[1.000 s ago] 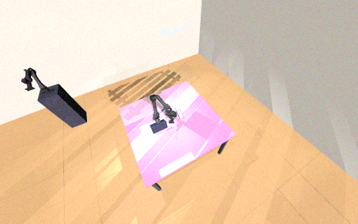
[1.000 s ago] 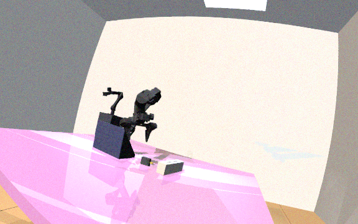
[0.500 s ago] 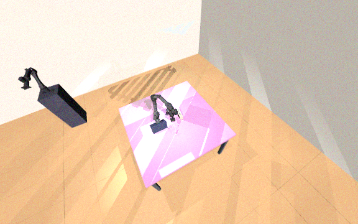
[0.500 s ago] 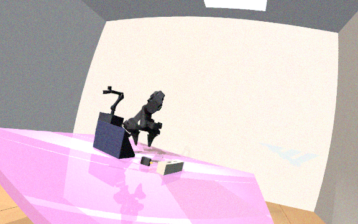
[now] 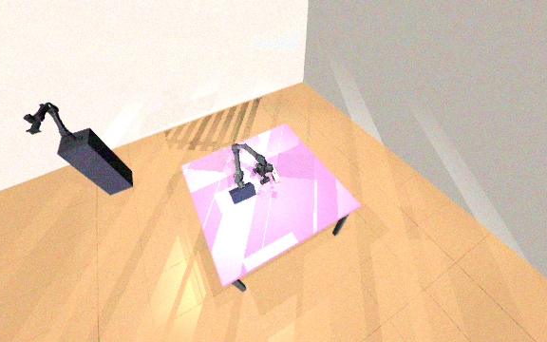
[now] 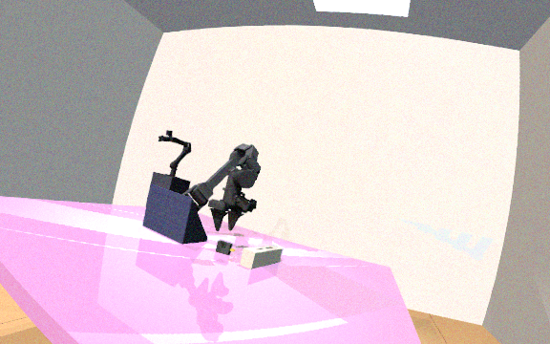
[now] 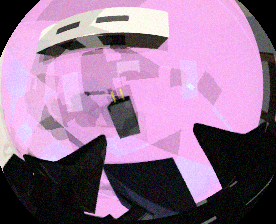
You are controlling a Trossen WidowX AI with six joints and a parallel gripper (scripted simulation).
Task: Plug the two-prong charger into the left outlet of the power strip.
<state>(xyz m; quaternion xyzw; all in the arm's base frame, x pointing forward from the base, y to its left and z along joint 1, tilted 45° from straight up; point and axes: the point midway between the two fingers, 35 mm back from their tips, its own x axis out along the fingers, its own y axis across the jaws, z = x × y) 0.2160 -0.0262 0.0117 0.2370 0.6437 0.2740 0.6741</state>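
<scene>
The small dark two-prong charger (image 6: 223,247) (image 7: 122,117) lies on the glossy pink table (image 5: 302,209) (image 6: 65,277), its prongs pointing towards the power strip. The cream power strip (image 6: 261,256) (image 7: 109,26) lies just beyond it, slots facing up; the two are a small gap apart. My gripper (image 6: 224,224) (image 7: 151,133) (image 5: 266,178) is open and empty. It points down and hangs a little above the charger. In the wrist view the charger sits between and just ahead of the two dark fingers.
The arm's dark blue base block (image 6: 172,215) (image 5: 242,194) stands on the table behind the charger. A second dark box with an arm (image 5: 95,161) sits off the table by the far wall. The table edges drop to a wooden floor.
</scene>
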